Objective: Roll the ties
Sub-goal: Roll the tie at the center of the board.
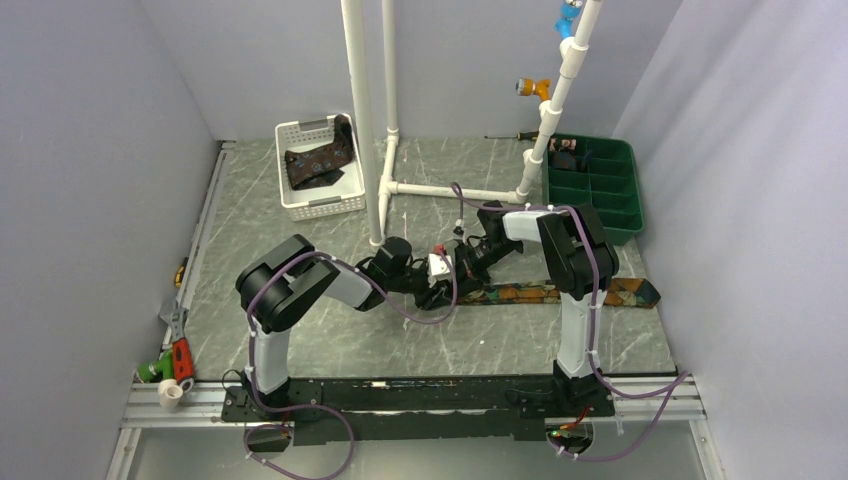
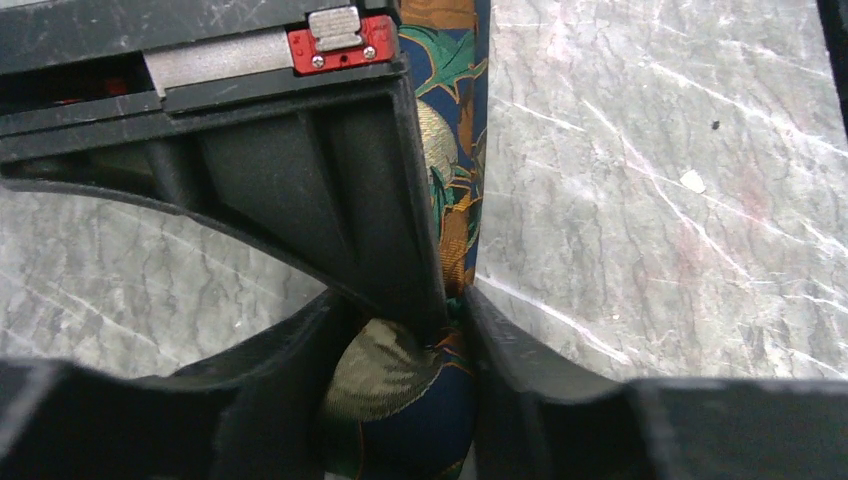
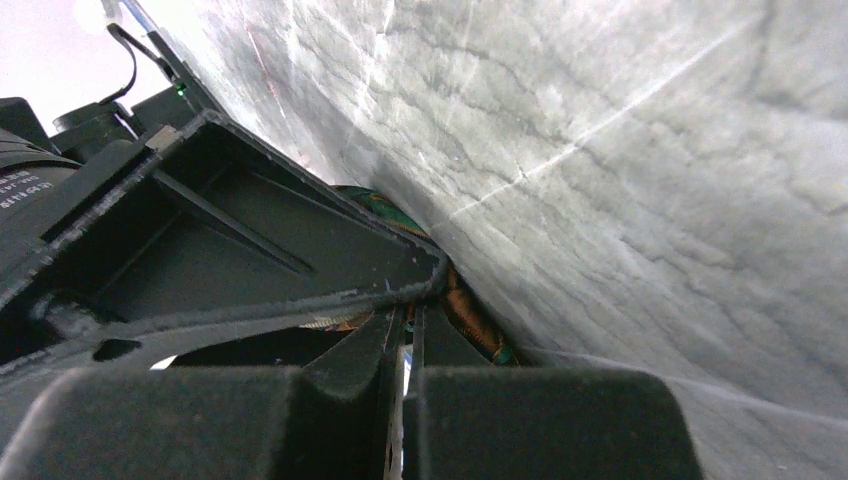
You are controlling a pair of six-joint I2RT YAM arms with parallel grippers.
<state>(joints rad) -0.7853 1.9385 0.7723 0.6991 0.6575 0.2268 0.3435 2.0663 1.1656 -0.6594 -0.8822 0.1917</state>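
Grey marbled table [image 1: 420, 345]; on it white basket [image 1: 325, 207], green tray [image 1: 605, 190], patterned tie [image 1: 540, 294], white pipe frame [image 1: 450, 190].

I can read no text here. The only lettering is faint white print on a black housing [image 3: 22, 182] at my left, too blurred to read.

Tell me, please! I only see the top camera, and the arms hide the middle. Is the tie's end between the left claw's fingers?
Observer: Yes. The left wrist view shows the bunched end of the tie sitting between the fingers of the left gripper. I can't tell if they squeeze it.
Operator: What's the other claw doing?
Observer: The right gripper has its jaws shut, with the tip right beside the tie.
Operator: What does the tie look like close up?
Observer: Gold leaf shapes, with green and orange on navy.
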